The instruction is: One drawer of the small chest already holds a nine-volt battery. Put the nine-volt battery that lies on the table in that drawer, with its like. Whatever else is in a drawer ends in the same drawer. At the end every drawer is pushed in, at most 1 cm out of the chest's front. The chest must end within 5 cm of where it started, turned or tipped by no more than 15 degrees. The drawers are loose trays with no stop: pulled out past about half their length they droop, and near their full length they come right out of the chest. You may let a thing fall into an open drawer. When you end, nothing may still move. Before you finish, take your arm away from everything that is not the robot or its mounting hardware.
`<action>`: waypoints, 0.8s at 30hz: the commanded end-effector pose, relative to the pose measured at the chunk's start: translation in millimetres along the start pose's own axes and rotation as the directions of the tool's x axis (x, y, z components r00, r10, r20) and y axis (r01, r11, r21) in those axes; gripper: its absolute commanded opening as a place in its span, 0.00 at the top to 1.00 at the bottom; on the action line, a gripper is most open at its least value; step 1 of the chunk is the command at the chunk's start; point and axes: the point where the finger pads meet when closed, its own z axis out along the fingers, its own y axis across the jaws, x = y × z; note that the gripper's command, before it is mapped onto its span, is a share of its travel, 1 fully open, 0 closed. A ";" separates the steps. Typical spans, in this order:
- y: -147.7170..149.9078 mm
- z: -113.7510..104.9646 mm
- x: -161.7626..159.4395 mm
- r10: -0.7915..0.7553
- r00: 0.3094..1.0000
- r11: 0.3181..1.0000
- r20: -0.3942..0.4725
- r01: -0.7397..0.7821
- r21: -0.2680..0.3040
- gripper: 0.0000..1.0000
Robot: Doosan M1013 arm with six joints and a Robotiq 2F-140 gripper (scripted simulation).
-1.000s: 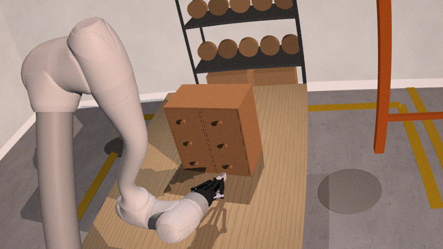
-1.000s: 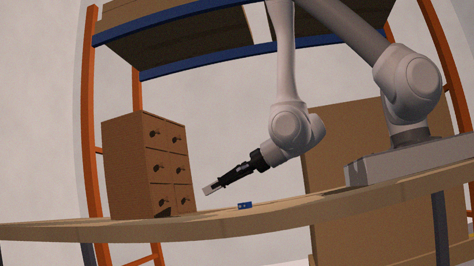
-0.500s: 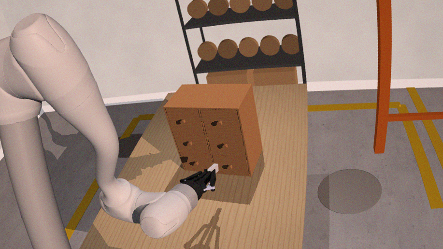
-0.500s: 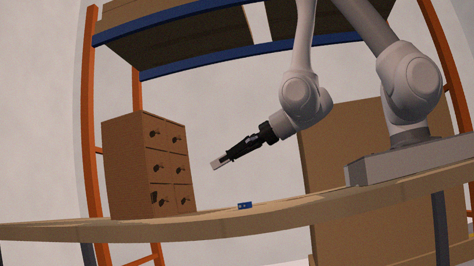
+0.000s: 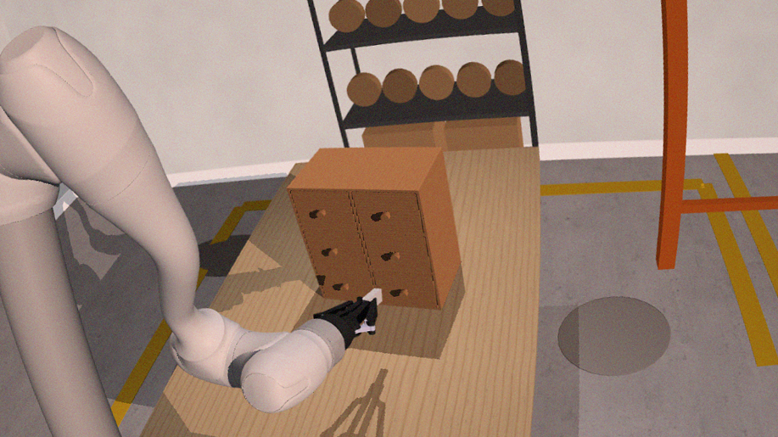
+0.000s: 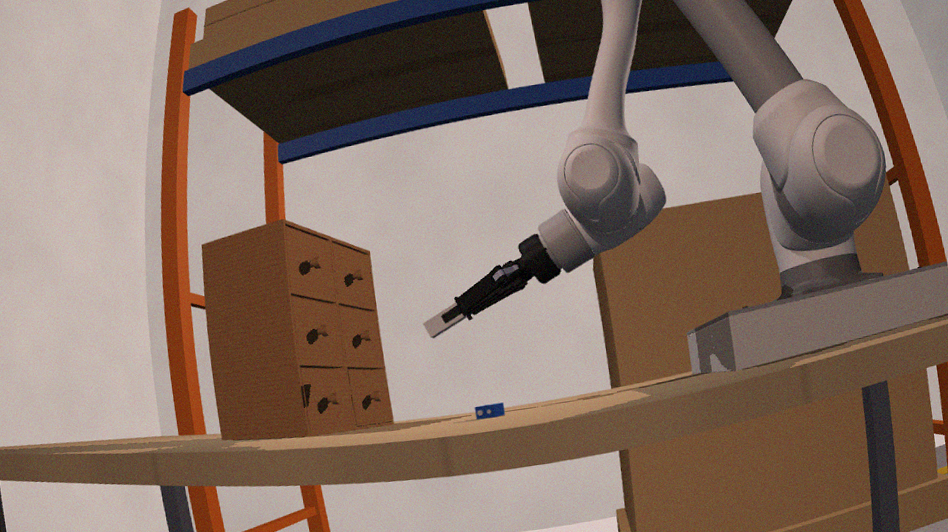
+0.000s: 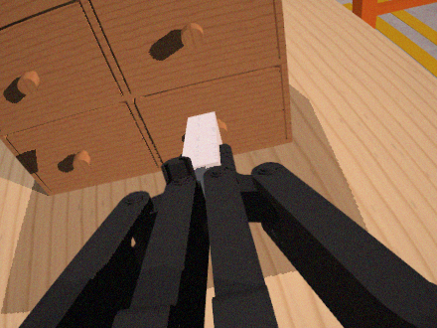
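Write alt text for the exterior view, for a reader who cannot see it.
A pale robot arm holds its jaws, closed on a small flat white object, in the air, pointing down toward a brown six-drawer chest that stands on a wooden table. A small blue nine-volt battery lies on the table between chest and arm base, below the gripper.

Even bright light from above-left; hard arm shadows across table (image 5: 475, 372); exterior view bends strongly at edges; wrist close-up perhaps slightly soft
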 end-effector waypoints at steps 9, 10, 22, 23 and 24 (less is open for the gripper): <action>0.5 -14.5 7.2 0.000 0.991 1.000 0.137 0.001 -0.001 1.00; 0.5 -16.6 8.1 0.000 0.988 1.000 0.155 0.001 -0.001 1.00; 0.5 -42.0 18.7 0.000 0.924 1.000 0.382 0.001 -0.001 1.00; 0.2 -45.1 19.9 0.000 0.913 1.000 0.408 0.000 0.000 1.00; 0.2 -48.3 21.2 0.000 0.901 1.000 0.434 0.000 0.000 1.00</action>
